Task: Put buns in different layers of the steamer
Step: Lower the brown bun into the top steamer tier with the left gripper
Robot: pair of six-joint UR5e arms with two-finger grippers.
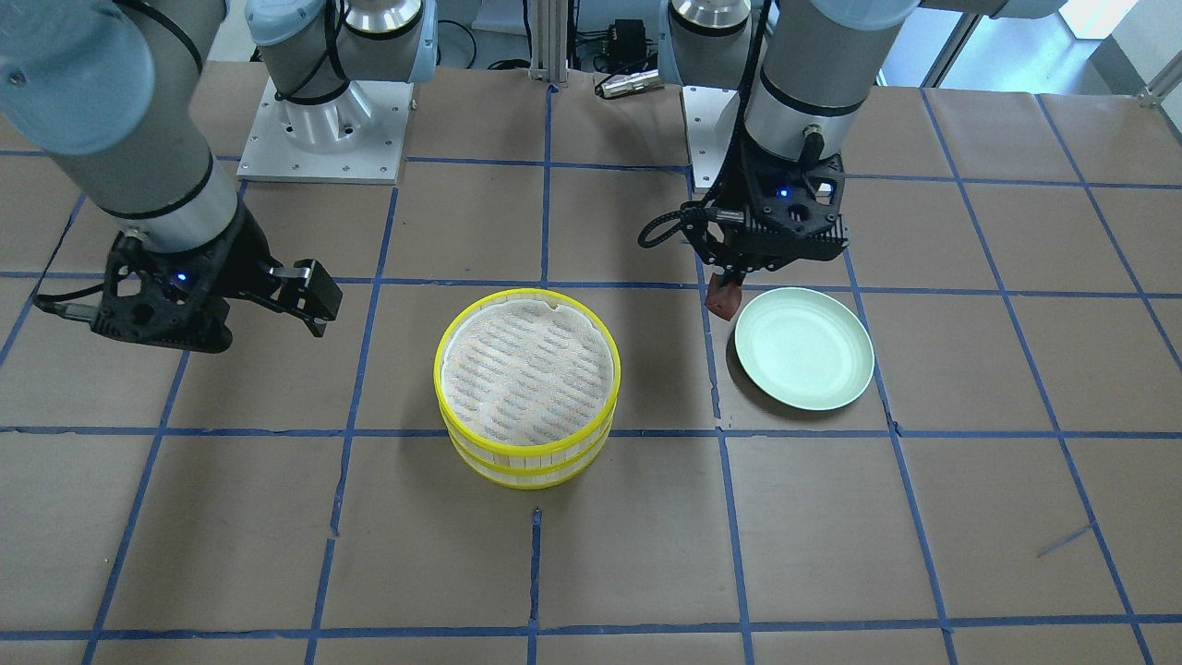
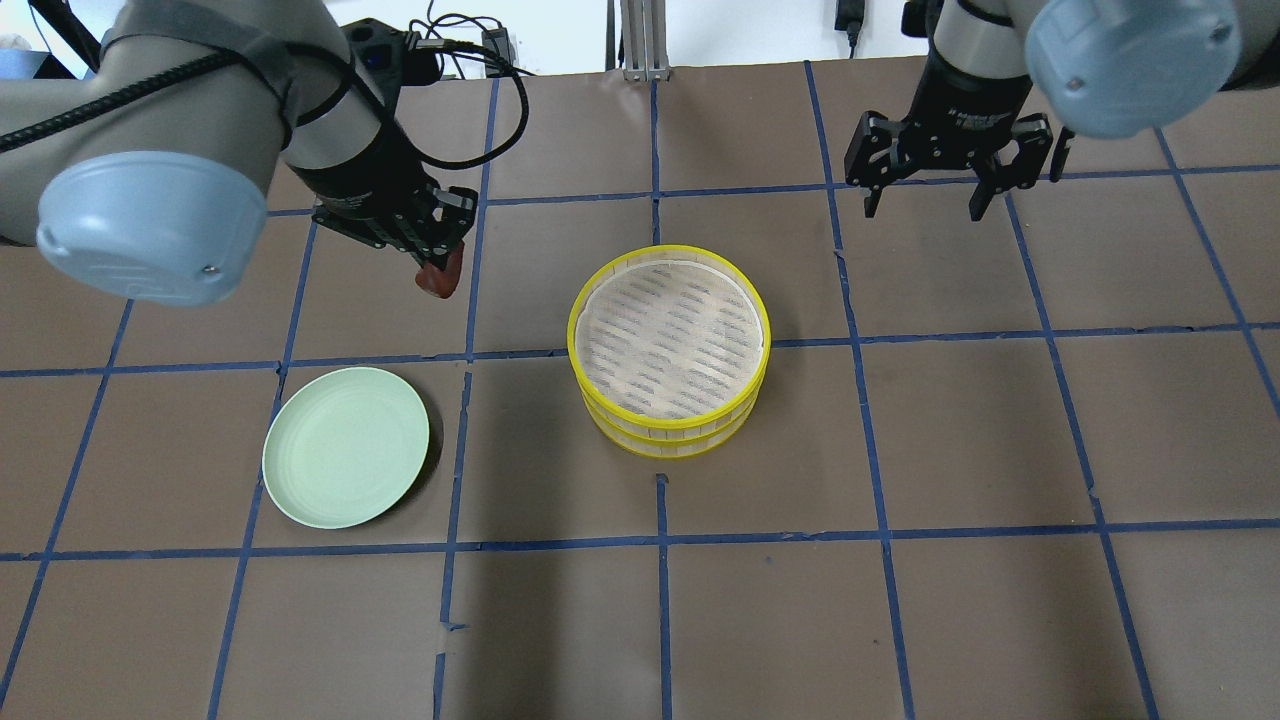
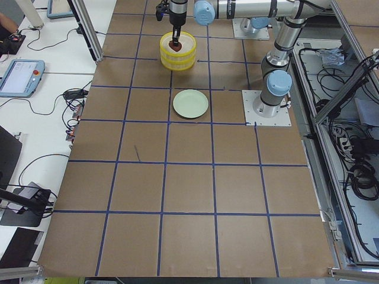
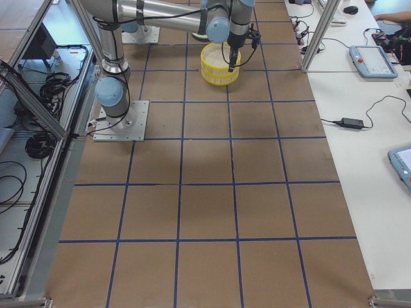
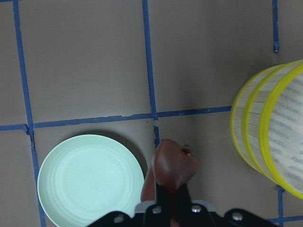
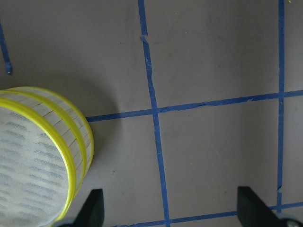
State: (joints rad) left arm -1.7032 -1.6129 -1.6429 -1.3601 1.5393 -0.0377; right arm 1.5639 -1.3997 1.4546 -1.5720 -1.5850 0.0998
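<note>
Seen from the front-facing camera, the two steamer layers stand nearest, stacked on the brown papered worktop (image 1: 231, 517). The top layer (image 1: 526, 369) shows only its white perforated liner inside the yellow rim, and the lower layer (image 1: 526, 469) shows only its slatted side. At about 2 o'clock from the stack lies a pale green plate (image 1: 803, 348), bare. At the plate's 10 o'clock edge the dark reddish-brown bun (image 1: 722, 301) hangs in the air, pinched between the fingers of the left gripper (image 1: 732, 282). Farther off, at about 10 o'clock from the stack, the right gripper (image 2: 922, 195) hovers with its fingers spread wide and nothing between them. White lettering (image 2: 965, 118) on its wrist is too small to read.
</note>
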